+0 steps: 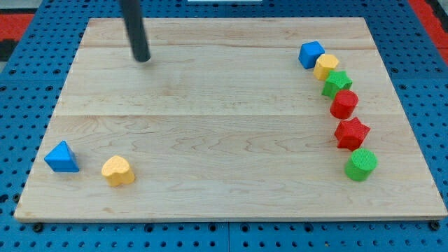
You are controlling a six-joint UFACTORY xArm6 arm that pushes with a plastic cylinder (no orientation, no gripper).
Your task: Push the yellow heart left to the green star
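Observation:
The yellow heart (117,170) lies near the view's bottom left of the wooden board (224,126). The green star (337,83) sits far off at the view's upper right, in a curved row of blocks. My tip (143,59) is at the view's upper left, well above the yellow heart and touching no block.
A blue triangle (62,157) lies just left of the yellow heart. The row at the right holds a blue cube (311,54), a yellow block (325,66), a red cylinder (344,104), a red star (351,133) and a green cylinder (361,164).

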